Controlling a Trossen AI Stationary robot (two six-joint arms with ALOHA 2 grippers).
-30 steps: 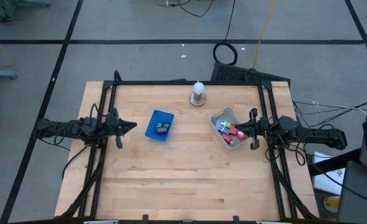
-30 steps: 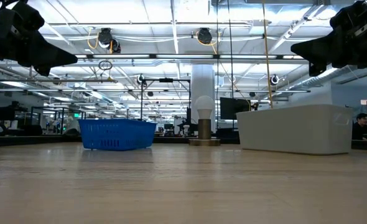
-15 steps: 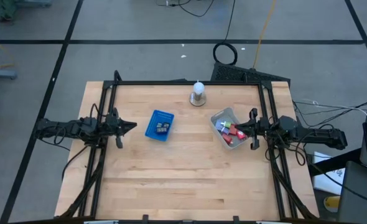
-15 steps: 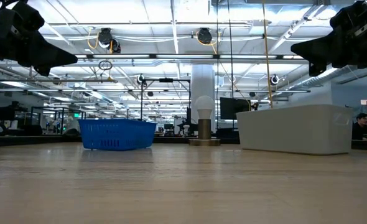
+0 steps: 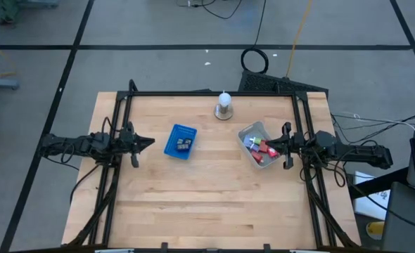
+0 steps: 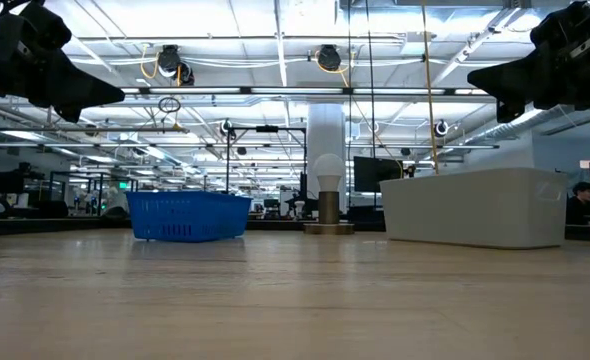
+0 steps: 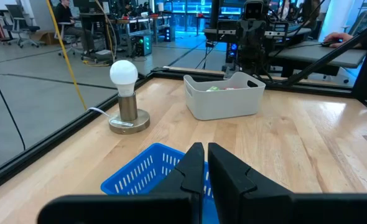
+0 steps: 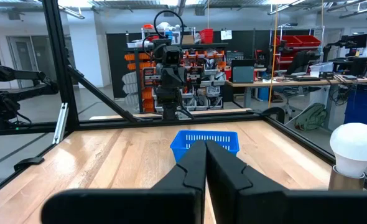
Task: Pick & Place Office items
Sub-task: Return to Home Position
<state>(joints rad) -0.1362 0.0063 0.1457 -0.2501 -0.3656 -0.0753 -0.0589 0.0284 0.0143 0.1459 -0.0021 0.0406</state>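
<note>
Office items (image 5: 262,148), seen from above: red and blue ones fill the grey tray (image 5: 247,131) near the table's (image 5: 207,204) right edge, and dark ones lie in the blue basket (image 5: 174,133) nearer the left edge. In the low view both containers hide their contents. The wrist views show my left gripper (image 7: 206,148) and right gripper (image 8: 205,146), each by its own table edge, with jaws pressed together and empty.

Light wood plank table (image 5: 207,204), black frame rails (image 5: 207,93) along back + both sides. 3 things directly on top: blue mesh basket (image 5: 176,133) left of ctr, opaque grey tray (image 5: 254,126) right of ctr, well apart; white bulb on round base (image 5: 224,105) near back edge, btwn them.
</note>
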